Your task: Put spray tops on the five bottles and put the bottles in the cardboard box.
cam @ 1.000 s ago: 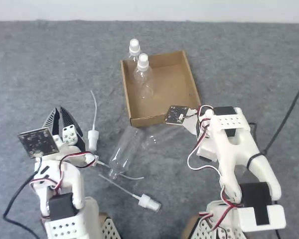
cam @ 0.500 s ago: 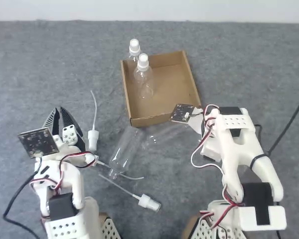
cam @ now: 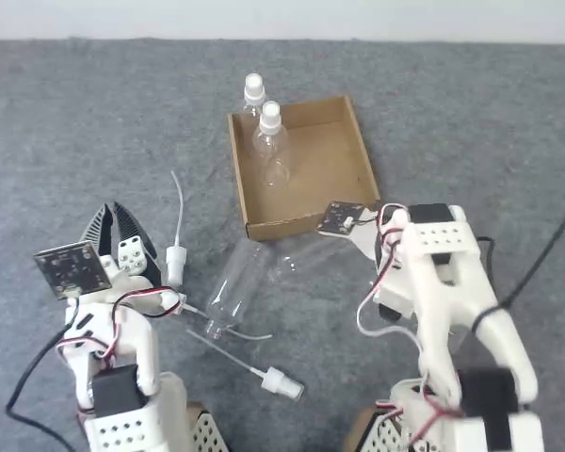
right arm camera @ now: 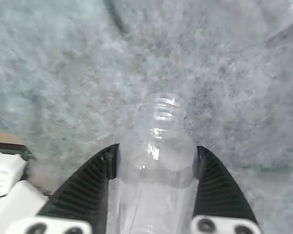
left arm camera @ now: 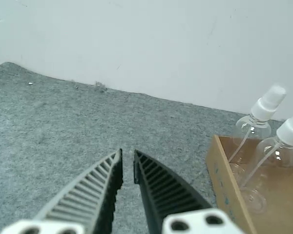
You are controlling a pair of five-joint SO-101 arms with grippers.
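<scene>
Little has changed. In the last second your right arm nudged sideways, so its wrist now sits just off the front corner of the box (cam: 282,226). Your left arm and everything loose on the mat stayed put. I read that as a grip being settled, not a lift, and no capping has started.

Right gripper (right arm camera: 157,147) is clamped on the held bottle (right arm camera: 156,168) at its shoulders, one jaw each side. Left gripper (left arm camera: 127,155) is all but closed on nothing.

The held bottle is clear and uncapped with its threaded neck bare. It lies on the mat just in front of the box. An open bottle (cam: 228,282) lies beside it, also uncapped.

The near capped bottle (cam: 270,141) stands inside the box at its back-left corner. For the far capped bottle (cam: 253,91) I can't tell whether it is inside or behind.

A spray top (cam: 176,256) lies near the left gripper, and a second spray top (cam: 283,382) lies near the arm bases.
</scene>
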